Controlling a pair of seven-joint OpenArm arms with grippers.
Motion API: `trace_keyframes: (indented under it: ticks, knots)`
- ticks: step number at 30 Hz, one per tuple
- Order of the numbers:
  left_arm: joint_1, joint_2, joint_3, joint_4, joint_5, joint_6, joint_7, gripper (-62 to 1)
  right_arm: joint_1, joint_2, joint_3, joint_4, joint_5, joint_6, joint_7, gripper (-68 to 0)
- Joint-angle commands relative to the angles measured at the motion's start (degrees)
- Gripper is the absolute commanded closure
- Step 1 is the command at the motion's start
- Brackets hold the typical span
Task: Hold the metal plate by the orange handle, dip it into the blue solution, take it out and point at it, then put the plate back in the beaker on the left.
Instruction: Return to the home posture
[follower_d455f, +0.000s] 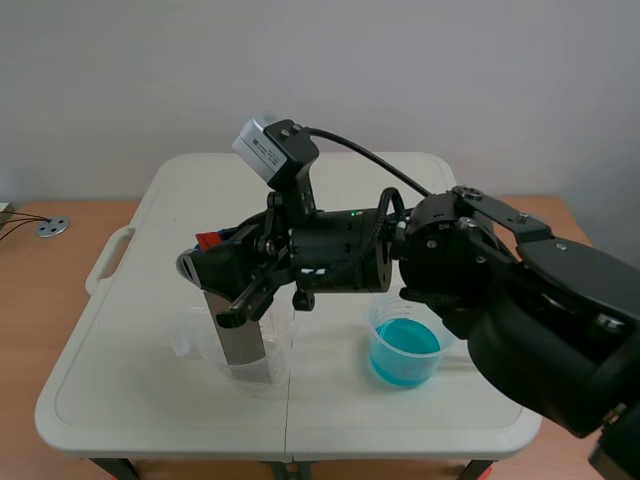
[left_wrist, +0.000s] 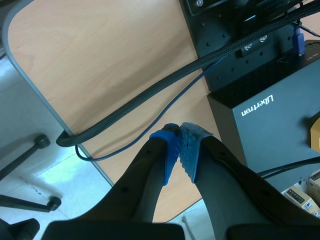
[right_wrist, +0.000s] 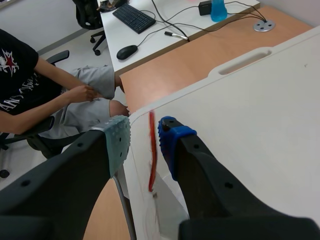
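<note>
Grey rectangular metal plate (follower_d455f: 243, 340), upright in clear left beaker (follower_d455f: 192, 342): right gripper (right_wrist: 143, 125) narrowly parted astride its flat orange handle (right_wrist: 152, 150), opening to release it; left gripper (left_wrist: 179, 131) closed, idle

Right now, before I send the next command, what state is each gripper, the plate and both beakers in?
right gripper: open, fingers either side of the orange handle, gap showing.
left gripper: shut on nothing.
metal plate: standing in the left beaker, not lifted.
left beaker: upright, clear, holds the plate.
right beaker: upright, part full of blue solution, nothing dipped in it.
</note>
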Motion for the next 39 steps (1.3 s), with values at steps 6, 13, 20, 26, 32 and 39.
trace_keyframes:
  ticks: [6, 13, 20, 26, 32, 39]
  knots:
    - [0.4, -0.3, -0.1, 0.3, -0.3, -0.3, -0.3, -1.5, 0.7, 0.2, 3.3, 0.7, 0.4, 0.2, 0.7, -30.3]
    - [0.4, -0.3, -0.1, 0.3, -0.3, -0.3, -0.3, -1.5, 0.7, 0.1, 7.3, 0.7, 0.4, 0.2, 0.7, -47.3]
    - [0.4, -0.3, -0.1, 0.3, 1.3, -0.3, -0.3, -38.9, 0.7, 0.1, 10.1, 0.7, -1.8, -2.6, 0.7, -66.4]
    - [0.2, -0.3, -0.1, 0.3, 1.4, -0.3, -0.3, -62.3, 0.7, 1.9, 11.0, 1.6, -3.7, -2.6, 1.5, -66.4]
    - [0.2, -0.3, -0.1, 0.3, 1.4, -0.3, -0.5, -62.3, -0.1, 7.1, 11.1, 5.6, -3.7, -4.7, 5.1, -66.4]
    - [-0.7, -0.2, -0.6, 0.5, 0.9, -0.3, -7.1, -62.3, -6.4, 13.5, 13.5, 13.4, -3.7, -8.3, 9.2, -66.3]
